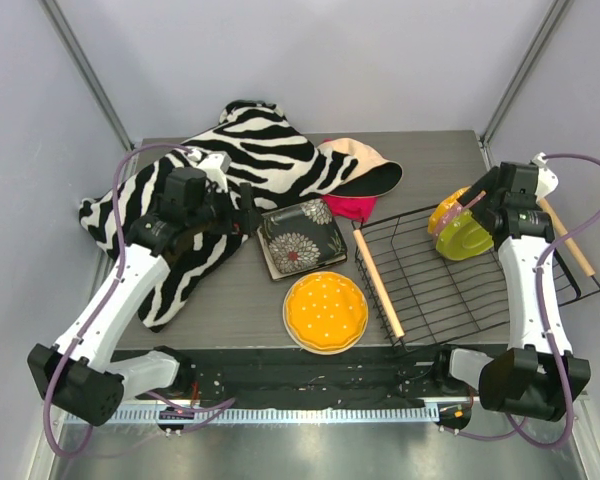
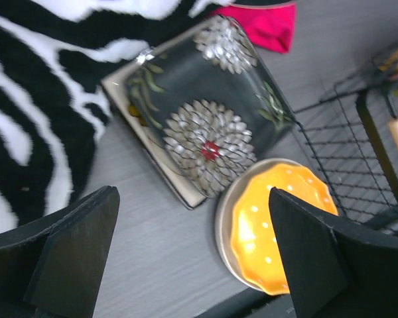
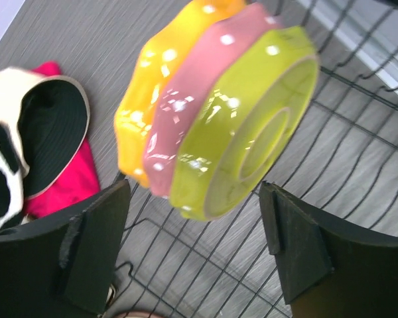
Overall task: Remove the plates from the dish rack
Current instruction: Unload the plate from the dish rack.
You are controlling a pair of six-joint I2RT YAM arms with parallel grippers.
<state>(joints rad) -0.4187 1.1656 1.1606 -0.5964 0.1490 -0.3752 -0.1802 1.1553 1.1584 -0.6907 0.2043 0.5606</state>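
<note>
Left tool (image 2: 191, 255) gapes wide and empty above the dark square plate (image 2: 209, 126), near the orange dotted plate (image 2: 278, 232) on the bench (image 2: 152, 232). Right tool (image 3: 196, 248), also spread and empty, faces three plates (image 3: 205, 99) standing on edge in the dish rack (image 1: 440, 280).

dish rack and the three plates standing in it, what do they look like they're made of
Dish rack: thin black wire, probably coated metal, matte; its handle looks like pale unfinished wood. Yellow-green plate, pink plate and yellow plate: glazed ceramic by the look, given sharp glossy highlights, though hard plastic is possible.
</note>
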